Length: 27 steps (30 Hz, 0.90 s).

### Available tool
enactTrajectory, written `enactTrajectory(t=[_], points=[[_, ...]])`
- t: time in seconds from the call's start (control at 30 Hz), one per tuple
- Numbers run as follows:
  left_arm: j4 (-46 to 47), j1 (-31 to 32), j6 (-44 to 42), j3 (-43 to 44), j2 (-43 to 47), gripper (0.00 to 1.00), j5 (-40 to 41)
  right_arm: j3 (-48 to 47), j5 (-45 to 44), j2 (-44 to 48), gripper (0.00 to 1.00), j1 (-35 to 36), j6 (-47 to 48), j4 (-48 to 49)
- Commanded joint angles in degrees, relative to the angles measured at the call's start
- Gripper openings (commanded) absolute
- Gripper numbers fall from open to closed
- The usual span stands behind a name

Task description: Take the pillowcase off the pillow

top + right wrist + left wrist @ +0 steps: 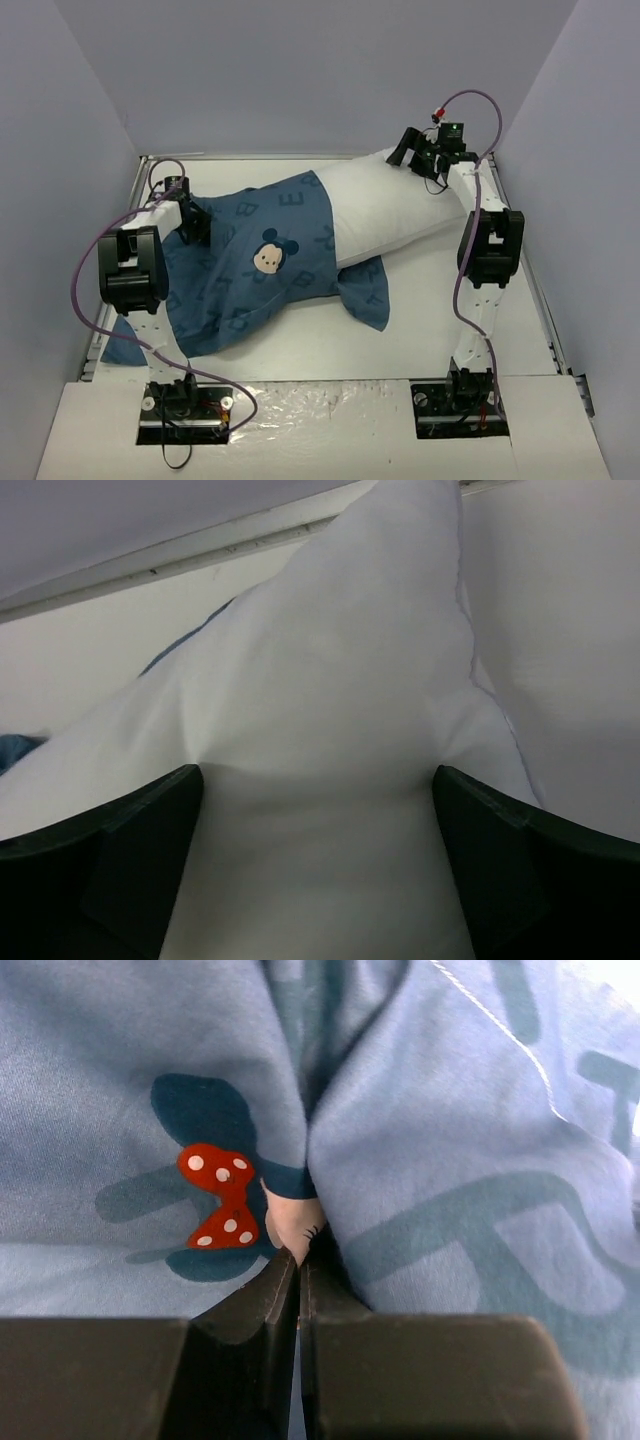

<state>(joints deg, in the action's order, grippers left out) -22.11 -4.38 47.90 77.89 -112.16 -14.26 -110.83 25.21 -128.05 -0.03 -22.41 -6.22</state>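
The dark-blue pillowcase with a mouse face print covers the left half of the white pillow, which lies diagonally across the table. Loose cloth trails toward the near left. My left gripper is at the pillowcase's left end. In the left wrist view it is shut on a fold of the pillowcase beside a red polka-dot bow. My right gripper is at the pillow's bare far-right corner. In the right wrist view it stands open, its fingers pressed into the pillow on either side.
Grey walls close in the table on the left, back and right. A raised white rim runs along the left edge and the back. Both arm bases sit at the near edge, with purple cables looping over each arm.
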Motion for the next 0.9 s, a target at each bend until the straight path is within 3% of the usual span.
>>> enactTrajectory(t=[0.0, 0.1, 0.13, 0.17, 0.27, 0.43, 0.67, 0.87], points=[[-0.8, 1.1, -1.8, 2.7, 5.3, 0.02, -2.1, 3.7, 2.9, -0.9, 0.97, -0.7, 1.0, -0.7], [0.2, 1.2, -2.1, 3.1, 6.4, 0.02, -3.0, 7.8, 10.6, -1.8, 0.49, -1.0, 3.4, -2.8], [0.2, 1.2, -2.2, 3.6, 6.7, 0.02, -3.1, 8.9, 16.7, -2.3, 0.17, -1.5, 3.2, -3.4], [0.4, 1.0, -2.4, 3.9, 7.0, 0.02, -3.3, 9.5, 19.8, -2.7, 0.02, -2.2, 2.5, -3.5], [0.5, -0.6, -2.4, 5.9, 8.6, 0.02, -3.2, 11.5, 25.6, 0.7, 0.0, -6.2, 2.0, -3.2], [3.6, -5.5, 0.3, 7.2, 13.5, 0.02, -1.7, 12.1, 16.2, 14.8, 0.0, -14.4, 14.4, -5.5], [5.0, -12.7, 3.3, 6.5, 19.3, 0.02, -0.1, 16.3, 8.6, 22.3, 0.0, -26.8, 22.5, -8.4], [3.6, -14.6, 2.1, 7.4, 20.0, 0.02, -0.9, 21.7, 5.9, 27.1, 0.0, -28.9, 27.5, -8.8]])
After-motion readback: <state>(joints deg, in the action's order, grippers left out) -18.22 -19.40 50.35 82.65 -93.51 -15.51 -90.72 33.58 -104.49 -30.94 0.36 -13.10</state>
